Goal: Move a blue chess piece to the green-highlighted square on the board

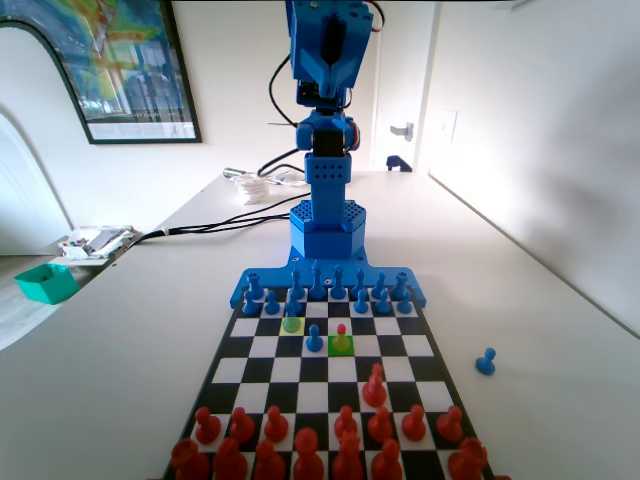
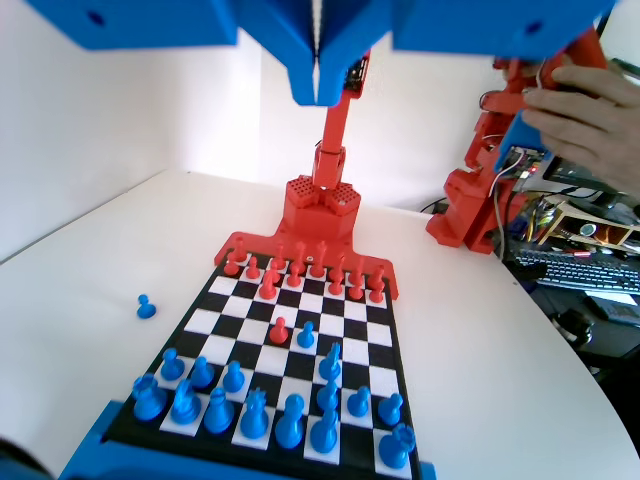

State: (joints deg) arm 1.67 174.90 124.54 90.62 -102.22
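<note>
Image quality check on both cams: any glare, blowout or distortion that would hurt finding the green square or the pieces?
Fixed view: right wall blown out by bright light, edges bowed by a wide lens, but the green-highlighted square reads clearly, with a red piece standing on it. Wrist view: background wall overexposed, the shut claw at the top soft and out of focus, the board and blue pieces sharp enough.

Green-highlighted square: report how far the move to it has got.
Done: nothing visible. The blue chess piece stands on the yellow-lime square, and the green-highlighted square holds a red pawn. In hand: nothing; the hand hangs high, jaws together and empty. Left: the whole pick, carry and placing, with the red pawn in the way.
</note>
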